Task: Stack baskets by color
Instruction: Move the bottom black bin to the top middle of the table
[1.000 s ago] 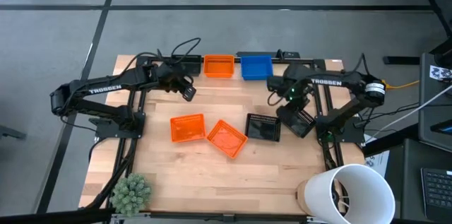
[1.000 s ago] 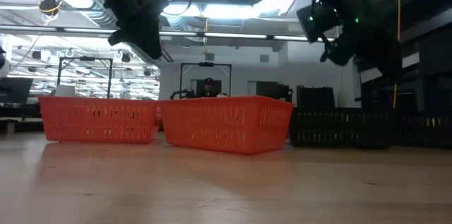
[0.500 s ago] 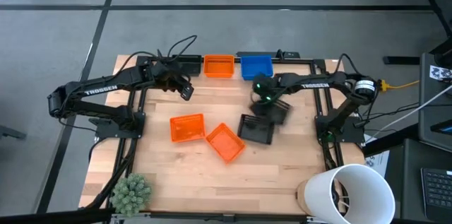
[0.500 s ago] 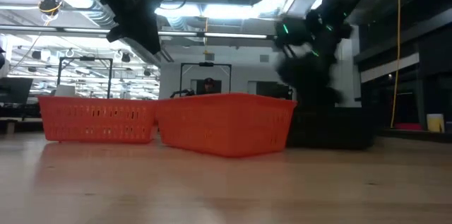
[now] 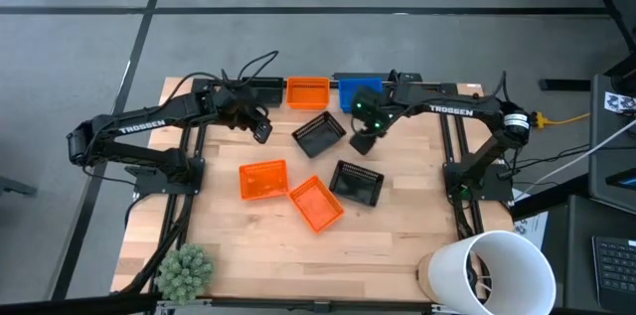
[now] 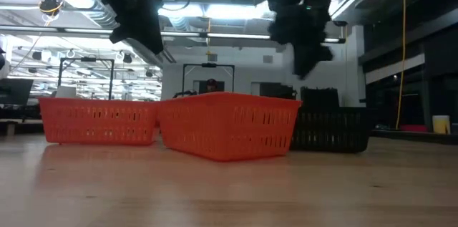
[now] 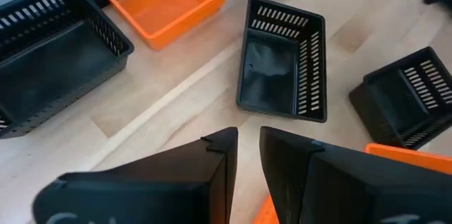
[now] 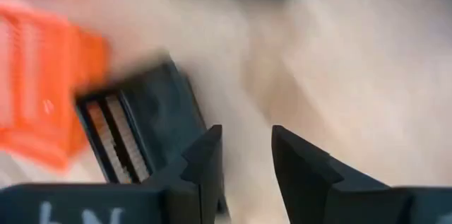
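A black basket (image 5: pixel 320 134) (image 7: pixel 282 68) rests on its base mid-table, askew, between my two grippers. A second black basket (image 5: pixel 358 183) sits nearer, beside two orange baskets (image 5: pixel 263 179) (image 5: pixel 316 203). Along the far edge stand a black basket (image 5: pixel 260 86), an orange basket (image 5: pixel 307 91) and a blue basket (image 5: pixel 360 91). My right gripper (image 5: pixel 361 143) (image 8: pixel 247 132) hangs open, high above the table just right of the askew basket, with nothing between its fingers. My left gripper (image 5: pixel 263 131) (image 7: pixel 248 133) hovers left of that basket, narrowly open and empty.
A large white bucket (image 5: pixel 492 270) stands at the near right corner and a fuzzy green plant (image 5: pixel 184 270) at the near left corner. Cables run along the far edge. Bare wood lies along the near side of the table.
My right gripper has swung from the table's right side toward the far left, rising and tipping downward. The black basket that it carried now lies on the table left of it, clear of its fingers. The nearer black basket and the orange one beside it were nudged.
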You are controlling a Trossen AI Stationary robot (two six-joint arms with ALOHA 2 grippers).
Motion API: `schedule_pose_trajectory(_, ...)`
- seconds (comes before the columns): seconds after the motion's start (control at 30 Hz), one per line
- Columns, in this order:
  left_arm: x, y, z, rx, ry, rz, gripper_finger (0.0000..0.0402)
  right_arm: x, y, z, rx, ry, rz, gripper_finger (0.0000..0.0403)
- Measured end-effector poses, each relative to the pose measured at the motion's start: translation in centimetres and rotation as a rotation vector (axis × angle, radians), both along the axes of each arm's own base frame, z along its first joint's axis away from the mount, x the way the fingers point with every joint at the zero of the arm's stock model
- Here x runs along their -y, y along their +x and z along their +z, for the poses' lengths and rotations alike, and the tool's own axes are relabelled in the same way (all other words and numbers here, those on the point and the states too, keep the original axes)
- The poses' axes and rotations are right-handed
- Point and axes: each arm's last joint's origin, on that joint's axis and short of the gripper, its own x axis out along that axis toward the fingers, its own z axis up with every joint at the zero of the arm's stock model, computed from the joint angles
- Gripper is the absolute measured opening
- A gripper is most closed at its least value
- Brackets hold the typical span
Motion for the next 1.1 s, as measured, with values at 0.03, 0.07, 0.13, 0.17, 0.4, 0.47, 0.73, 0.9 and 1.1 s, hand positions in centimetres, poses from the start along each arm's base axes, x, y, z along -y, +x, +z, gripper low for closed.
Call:
schedule_pose_trajectory(0.03,0.0,0.0,0.0,0.000,0.000,0.000,0.0053,-0.4,-0.4,-0.1,-0.052,0.031,-0.001,0.0122)
schedule_pose_trajectory(0.07,0.0,0.0,0.0,0.000,0.000,0.000,0.0053,-0.9,-0.8,-0.1,-0.104,0.055,0.007,0.0122)
schedule_pose_trajectory(0.13,0.0,0.0,0.0,-0.001,0.001,0.000,0.0053,-2.2,-1.5,-0.7,-0.194,0.085,0.018,0.0122)
schedule_pose_trajectory(0.17,0.0,0.0,0.0,-0.001,0.002,0.001,0.0053,-2.9,-1.8,-1.2,-0.239,0.096,0.028,0.0122)
schedule_pose_trajectory(0.4,0.0,0.0,0.0,-0.001,0.003,0.002,0.0053,-7.7,-4.6,-4.4,-0.552,0.183,0.109,0.0122)
schedule_pose_trajectory(0.47,0.0,0.0,0.0,-0.001,0.003,0.002,0.0053,-9.1,-4.8,-5.0,-0.551,0.266,0.145,0.0122)
schedule_pose_trajectory(0.73,0.0,0.0,0.0,-0.002,0.003,0.002,0.0053,-11.8,-3.5,-8.2,-0.328,0.277,0.239,0.0122)
schedule_pose_trajectory(0.9,0.0,0.0,0.0,-0.003,0.008,0.008,0.0053,-10.0,-2.3,-10.2,-0.129,0.187,0.183,0.0122)
schedule_pose_trajectory(1.1,0.0,0.0,0.0,0.001,0.009,0.008,0.0053,-5.5,0.8,-9.1,0.221,0.004,0.056,0.0122)
